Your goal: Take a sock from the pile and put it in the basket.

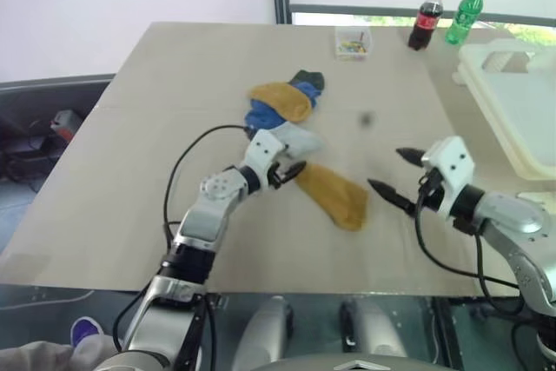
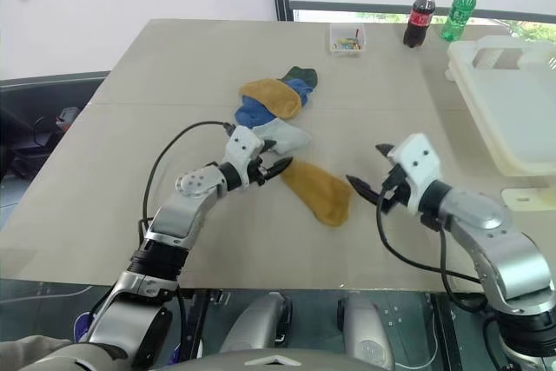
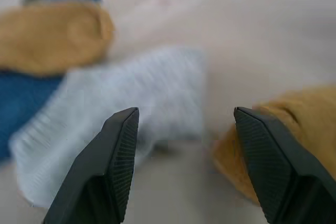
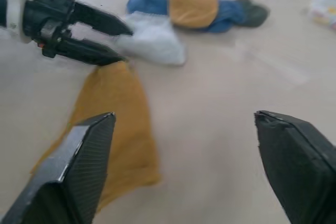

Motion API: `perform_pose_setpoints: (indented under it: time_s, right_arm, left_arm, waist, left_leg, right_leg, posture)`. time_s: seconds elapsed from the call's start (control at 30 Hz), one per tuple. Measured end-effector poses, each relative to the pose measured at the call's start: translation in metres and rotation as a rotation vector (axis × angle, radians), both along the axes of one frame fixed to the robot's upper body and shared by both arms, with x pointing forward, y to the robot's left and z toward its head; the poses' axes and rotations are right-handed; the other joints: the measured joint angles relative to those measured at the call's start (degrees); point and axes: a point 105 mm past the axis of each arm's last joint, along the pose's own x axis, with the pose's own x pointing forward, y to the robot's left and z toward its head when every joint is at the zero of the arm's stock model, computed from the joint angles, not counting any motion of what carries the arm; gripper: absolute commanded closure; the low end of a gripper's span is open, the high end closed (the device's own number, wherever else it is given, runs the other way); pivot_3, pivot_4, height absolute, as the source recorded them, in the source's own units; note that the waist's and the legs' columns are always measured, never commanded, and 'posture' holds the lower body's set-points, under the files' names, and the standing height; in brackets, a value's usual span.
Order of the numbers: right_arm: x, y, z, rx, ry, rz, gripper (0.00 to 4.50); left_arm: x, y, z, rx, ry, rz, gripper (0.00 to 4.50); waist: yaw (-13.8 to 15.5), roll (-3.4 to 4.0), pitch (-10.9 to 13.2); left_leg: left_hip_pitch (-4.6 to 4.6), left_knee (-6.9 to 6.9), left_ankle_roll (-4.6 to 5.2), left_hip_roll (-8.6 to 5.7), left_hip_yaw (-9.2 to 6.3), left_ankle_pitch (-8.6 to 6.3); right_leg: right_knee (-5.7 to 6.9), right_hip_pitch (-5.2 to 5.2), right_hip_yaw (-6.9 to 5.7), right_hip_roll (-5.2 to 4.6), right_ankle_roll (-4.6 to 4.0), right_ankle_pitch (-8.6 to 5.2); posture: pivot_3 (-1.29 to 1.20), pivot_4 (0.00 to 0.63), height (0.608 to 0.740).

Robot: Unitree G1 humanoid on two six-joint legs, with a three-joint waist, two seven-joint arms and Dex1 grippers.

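Both the left gripper (image 1: 291, 171) and the right gripper (image 1: 395, 175) gape empty beside the flat mustard-yellow sock (image 1: 334, 195) just clear of the pile (image 1: 282, 103), so one must grasp it and carry it to the cream-white plastic basket (image 1: 521, 110).

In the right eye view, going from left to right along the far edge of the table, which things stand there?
Small clear box → cola bottle with red cap → green bottle with yellow cap.
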Motion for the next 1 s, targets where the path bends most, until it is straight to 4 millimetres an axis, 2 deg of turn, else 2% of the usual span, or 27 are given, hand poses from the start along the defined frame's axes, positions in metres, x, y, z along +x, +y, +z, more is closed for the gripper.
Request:
perform_pose_setpoints:
  time_s: [0.1, 0.23, 0.27, 0.33, 0.43, 0.53, 0.67, 0.7, 0.73, 0.83, 1.0]
  right_arm:
    - [-0.003, 0.012, -0.020, 0.094, 0.138, -0.027, 0.05]
    - [-0.005, 0.015, -0.030, 0.125, 0.225, -0.043, 0.05]
    - [-0.005, 0.013, -0.037, 0.119, 0.262, -0.057, 0.61]
    - [-0.005, 0.009, -0.046, 0.099, 0.303, -0.078, 1.30]
    - [-0.005, 0.001, -0.049, 0.049, 0.311, -0.091, 2.86]
    - [-0.006, -0.008, -0.049, 0.001, 0.311, -0.085, 2.86]
    - [-0.008, -0.023, -0.051, -0.179, 0.238, -0.005, 2.86]
    - [-0.007, -0.023, -0.051, -0.201, 0.218, 0.019, 3.41]
    - [-0.007, -0.023, -0.052, -0.223, 0.204, 0.052, 3.72]
    - [0.005, -0.028, -0.052, -0.292, 0.153, 0.109, 3.72]
    - [0.030, -0.051, -0.046, -0.385, 0.095, 0.098, 3.72]
  left_arm:
    - [-0.007, -0.002, 0.004, -0.010, 0.018, -0.053, 1.42]
    - [-0.011, 0.000, 0.003, -0.009, 0.053, -0.086, 1.42]
    - [-0.013, 0.002, 0.002, -0.005, 0.066, -0.095, 1.42]
    - [-0.017, 0.004, 0.000, 0.000, 0.087, -0.112, 1.42]
    - [-0.027, 0.002, -0.002, -0.003, 0.119, -0.144, 1.42]
    - [-0.033, -0.002, -0.001, -0.001, 0.126, -0.171, 1.42]
    - [-0.040, -0.007, -0.004, -0.001, 0.142, -0.190, 1.42]
    - [-0.039, -0.007, -0.004, -0.001, 0.140, -0.186, 1.42]
    - [-0.038, -0.006, -0.004, 0.002, 0.136, -0.178, 1.42]
    - [-0.026, -0.001, -0.003, 0.020, 0.134, -0.136, 1.42]
    - [0.004, 0.012, 0.000, 0.038, 0.147, -0.064, 1.42]
  waist:
    - [0.02, 0.02, 0.00]
    - [0.01, 0.00, -0.01]
    - [-0.01, 0.00, -0.01]
    - [-0.03, 0.01, -0.01]
    - [-0.04, 0.01, -0.01]
    - [0.03, 0.01, -0.01]
    - [0.02, -0.01, -0.03]
    - [0.02, -0.01, -0.03]
    - [0.01, -0.01, -0.03]
    - [0.04, -0.02, -0.02]
    - [0.14, -0.04, -0.02]
  left_leg:
    - [0.01, 0.02, 0.00, -0.02, 0.03, 0.00]
    - [0.01, 0.05, 0.00, -0.03, 0.03, 0.00]
    - [0.01, 0.04, 0.00, -0.02, 0.02, 0.00]
    - [0.01, 0.03, 0.00, -0.02, 0.02, 0.00]
    - [0.01, 0.02, 0.00, -0.02, 0.03, 0.00]
    - [0.01, 0.02, 0.00, -0.03, 0.03, 0.00]
    - [0.07, 0.03, 0.01, -0.04, 0.02, 0.00]
    - [0.10, 0.03, 0.00, -0.04, 0.03, 0.00]
    - [0.15, 0.03, 0.01, -0.03, 0.02, 0.00]
    - [0.24, 0.15, 0.01, -0.05, 0.03, 0.00]
    - [0.32, 0.45, 0.01, -0.11, 0.00, 0.00]
  right_leg:
    - [0.02, 0.00, 0.06, -0.02, 0.00, 0.00]
    - [0.00, 0.02, 0.05, -0.01, 0.00, 0.00]
    - [0.00, 0.01, 0.03, 0.00, 0.00, 0.00]
    - [0.01, 0.00, 0.03, 0.00, 0.00, 0.00]
    - [0.00, 0.00, 0.04, -0.02, 0.00, 0.00]
    - [0.00, 0.01, 0.03, -0.03, 0.01, 0.00]
    - [-0.04, 0.08, -0.01, -0.01, 0.01, -0.01]
    - [-0.04, 0.11, -0.01, -0.01, 0.02, -0.01]
    - [-0.04, 0.15, -0.01, -0.01, 0.02, -0.01]
    - [-0.06, 0.29, -0.03, 0.00, 0.03, -0.01]
    - [-0.10, 0.61, -0.25, -0.01, 0.11, 0.03]
  posture:
    - [0.00, 0.150, 0.740]
    - [0.00, 0.150, 0.740]
    - [0.00, 0.150, 0.740]
    - [0.00, 0.150, 0.740]
    - [0.00, 0.150, 0.740]
    - [0.00, 0.150, 0.740]
    - [0.00, 0.150, 0.740]
    - [0.00, 0.150, 0.740]
    - [0.00, 0.150, 0.740]
    - [0.00, 0.150, 0.740]
    - [0.00, 0.150, 0.740]
